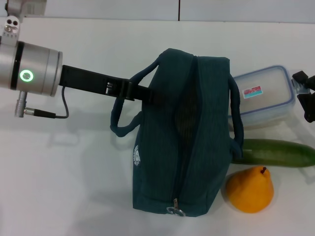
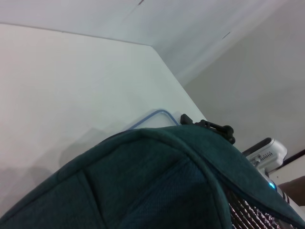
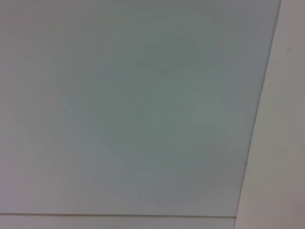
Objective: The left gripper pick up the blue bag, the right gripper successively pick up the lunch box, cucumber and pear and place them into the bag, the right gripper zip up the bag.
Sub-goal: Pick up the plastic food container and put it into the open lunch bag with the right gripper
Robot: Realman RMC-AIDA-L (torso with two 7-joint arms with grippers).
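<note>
From the head camera, the left gripper [image 1: 140, 92], a black two-fingered claw on a silver wrist with a glowing green ring, is reaching across the white table [image 1: 64, 177] to the dark teal-blue fabric bag [image 1: 189, 142]. Its fingertips are meeting the bag's upper side by the near loop handle, apparently clamped on fabric there, probably to keep the bag upright with its unzipped mouth gaping for loading. Just beside the bag's right side are lying the clear plastic lunch box with a blue-rimmed lid [image 1: 263, 96], the long dark green cucumber [image 1: 278, 152] and the orange-yellow pear [image 1: 251, 189]. The right gripper [image 1: 306, 96], a black claw, is showing only at the frame's right edge, beside the lunch box; whether its jaws are apart cannot be told.

The left wrist camera is looking over the bag's teal fabric, silver foil lining peeking out.

The right wrist camera is showing only blank pale surface.
</note>
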